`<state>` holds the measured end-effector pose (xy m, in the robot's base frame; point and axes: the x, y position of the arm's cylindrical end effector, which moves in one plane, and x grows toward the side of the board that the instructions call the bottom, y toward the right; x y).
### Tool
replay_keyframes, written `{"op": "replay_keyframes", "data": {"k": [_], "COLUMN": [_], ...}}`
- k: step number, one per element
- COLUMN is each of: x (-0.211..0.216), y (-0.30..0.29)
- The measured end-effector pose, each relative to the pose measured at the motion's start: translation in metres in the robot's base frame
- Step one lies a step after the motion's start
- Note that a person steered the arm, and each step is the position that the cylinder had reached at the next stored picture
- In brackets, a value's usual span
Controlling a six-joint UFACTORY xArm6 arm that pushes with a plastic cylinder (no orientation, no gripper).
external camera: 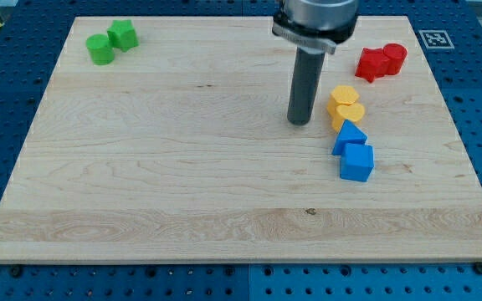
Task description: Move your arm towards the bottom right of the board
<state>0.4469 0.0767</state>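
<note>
My tip (pixel 299 122) rests on the wooden board (pixel 182 184), right of centre in the upper half. Just to its right lie two yellow blocks, a hexagon-like one (pixel 341 96) and a heart-like one (pixel 349 114). Below them sit a blue triangle block (pixel 349 136) and a blue cube (pixel 357 162), touching each other. The tip stands a short gap to the left of the yellow blocks, not touching them.
Two red blocks (pixel 381 61) lie near the board's top right corner. Two green blocks (pixel 112 42) lie at the top left. A fiducial marker (pixel 434 38) sits off the board's top right corner, on the blue perforated table.
</note>
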Motion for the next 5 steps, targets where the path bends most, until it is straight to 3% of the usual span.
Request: {"op": "replay_keyframes", "data": {"k": [2,4,5], "x": [0.09,0.13,0.127], "y": [0.0,0.039,0.061]}}
